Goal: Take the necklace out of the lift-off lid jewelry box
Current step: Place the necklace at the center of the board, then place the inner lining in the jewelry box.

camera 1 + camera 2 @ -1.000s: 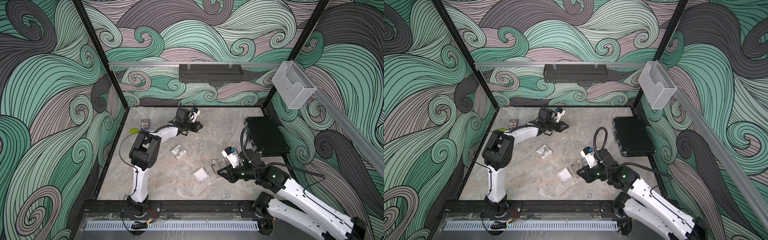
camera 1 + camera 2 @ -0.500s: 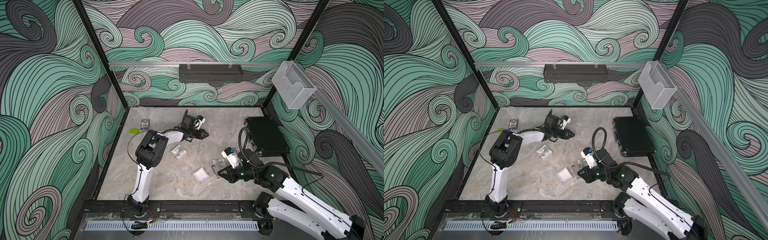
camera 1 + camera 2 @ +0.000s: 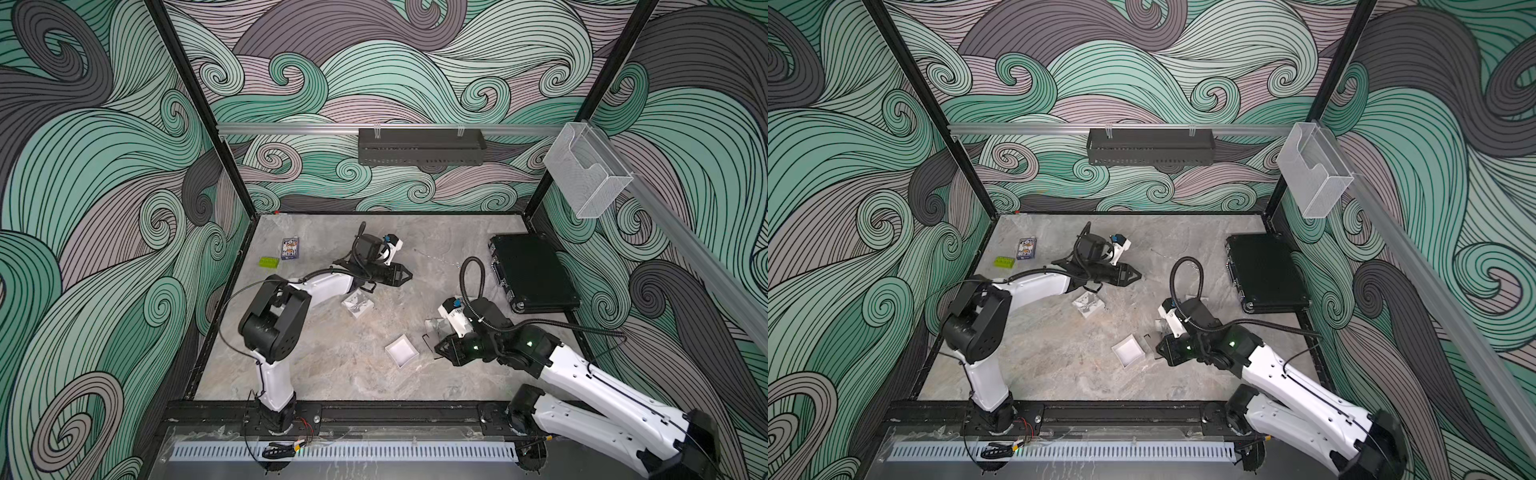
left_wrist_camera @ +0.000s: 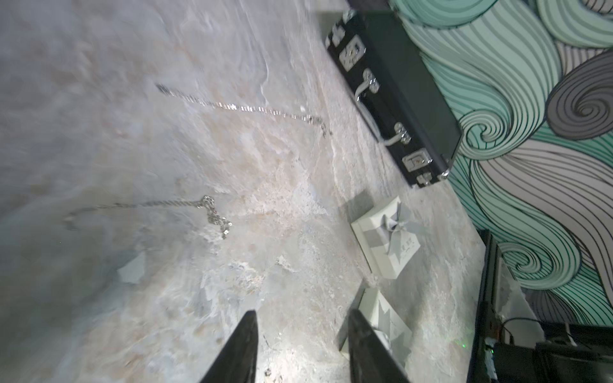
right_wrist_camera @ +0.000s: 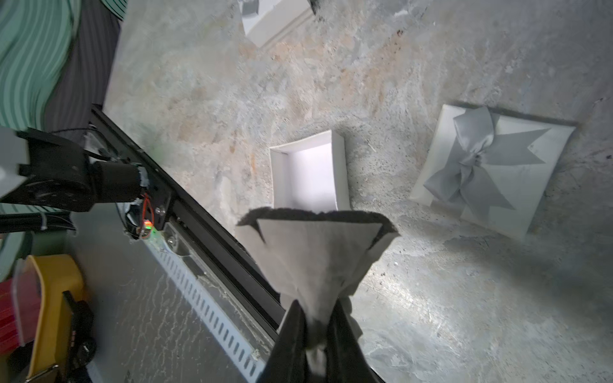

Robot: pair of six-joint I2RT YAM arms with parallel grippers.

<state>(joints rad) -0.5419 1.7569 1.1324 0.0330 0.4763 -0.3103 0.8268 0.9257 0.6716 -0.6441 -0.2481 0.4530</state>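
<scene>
Necklace of thin silver chain, slack on the grey marbled tabletop, apart from the small white open cardboard box.
Light, limp and slippery, it is probably best pinched at its bunched links. The left gripper stands parted and empty nearby; the right gripper is clamped on a white, black-edged padded insert.

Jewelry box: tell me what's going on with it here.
The small white jewelry box sits open and empty on the table, a bow-topped lid lying beside it. The right tool is shut on a padded insert, likely from that box. A silver necklace lies loose on the table ahead of the left tool, which is open and empty; a second chain lies farther on.
</scene>
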